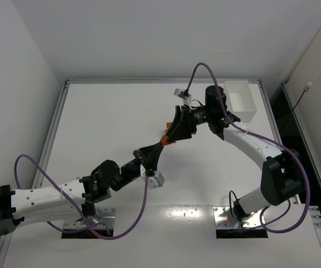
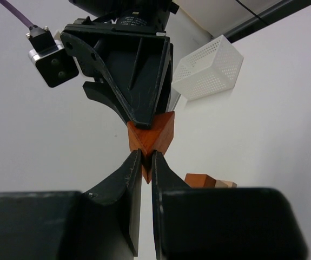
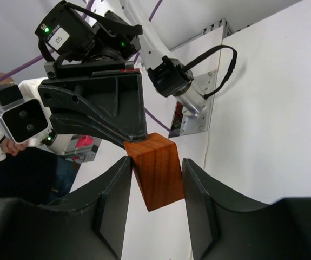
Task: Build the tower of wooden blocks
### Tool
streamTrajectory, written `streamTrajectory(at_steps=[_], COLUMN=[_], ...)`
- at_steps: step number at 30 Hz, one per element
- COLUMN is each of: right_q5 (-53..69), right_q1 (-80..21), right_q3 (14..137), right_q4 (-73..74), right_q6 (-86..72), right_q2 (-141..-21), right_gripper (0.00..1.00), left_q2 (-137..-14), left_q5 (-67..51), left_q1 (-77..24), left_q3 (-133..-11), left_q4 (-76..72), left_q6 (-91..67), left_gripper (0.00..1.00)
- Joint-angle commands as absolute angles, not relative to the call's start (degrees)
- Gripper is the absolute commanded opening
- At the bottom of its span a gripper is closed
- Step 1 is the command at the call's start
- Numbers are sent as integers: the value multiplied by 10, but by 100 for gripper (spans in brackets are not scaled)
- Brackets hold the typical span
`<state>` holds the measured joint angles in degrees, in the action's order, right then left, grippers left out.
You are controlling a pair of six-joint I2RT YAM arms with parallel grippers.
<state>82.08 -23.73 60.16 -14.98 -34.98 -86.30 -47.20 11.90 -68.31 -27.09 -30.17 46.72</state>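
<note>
A reddish-brown wedge [image 1: 166, 139] hangs in the air between both grippers over the middle of the table. My left gripper [image 2: 147, 154] is shut on the wedge's [image 2: 151, 136] thin lower edge. My right gripper [image 3: 156, 162] is open, one jaw close on each side of the wedge [image 3: 156, 172], which sits tilted between them. In the left wrist view the right gripper [image 2: 143, 116] comes down onto the wedge from above. Another reddish-brown block [image 2: 200, 180] and a pale tan block [image 2: 226, 184] lie on the table behind. No stacked tower shows.
A white perforated bin [image 1: 243, 100] stands at the far right corner of the table and also shows in the left wrist view [image 2: 209, 67]. The metal table frame [image 1: 60, 111] borders the white tabletop. Both arms meet at the middle.
</note>
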Motion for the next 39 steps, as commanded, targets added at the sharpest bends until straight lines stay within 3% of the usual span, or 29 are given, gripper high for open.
streamTrajectory(at_steps=[1, 6, 7, 9, 12, 14, 17, 19, 23, 29, 32, 34, 39], right_q5=[841, 847, 847, 847, 847, 841, 835, 830, 793, 597, 430, 256, 43], right_q1=[-243, -243, -243, -243, -243, -243, -243, -237, -220, -199, -221, -243, -296], right_q3=[626, 626, 626, 626, 626, 626, 615, 608, 582, 540, 508, 494, 511], right_q4=[-180, -185, -185, -185, -191, -191, -191, -191, -154, -8, 19, 40, 112], right_q6=[-345, -345, -345, -345, -345, -345, -345, -345, -331, -266, -260, -260, -240], right_q2=[-863, -868, -868, -868, -868, -863, -857, -851, -830, -757, -709, -666, -650], right_gripper=[36, 19, 10, 3, 0, 0, 0, 0, 0, 0, 0, 0, 0], left_q2=[-471, -476, -476, -482, -488, -488, -488, -488, -483, -483, -475, -484, -491], left_q5=[109, 109, 109, 114, 120, 120, 125, 137, 184, 324, 332, 364, 371], left_q1=[-693, -693, -693, -693, -693, -693, -693, -693, -698, -703, -670, -639, -549], left_q3=[-266, -266, -266, -272, -278, -278, -278, -278, -291, -346, -378, -408, -456], left_q4=[-339, -339, -339, -331, -319, -319, -314, -309, -296, -213, -157, -112, -6], left_q6=[473, 473, 473, 467, 461, 456, 450, 450, 433, 374, 325, 282, 153], left_gripper=[0, 0, 0, 1, 20, 38, 51, 74, 84, 89, 91, 99, 99])
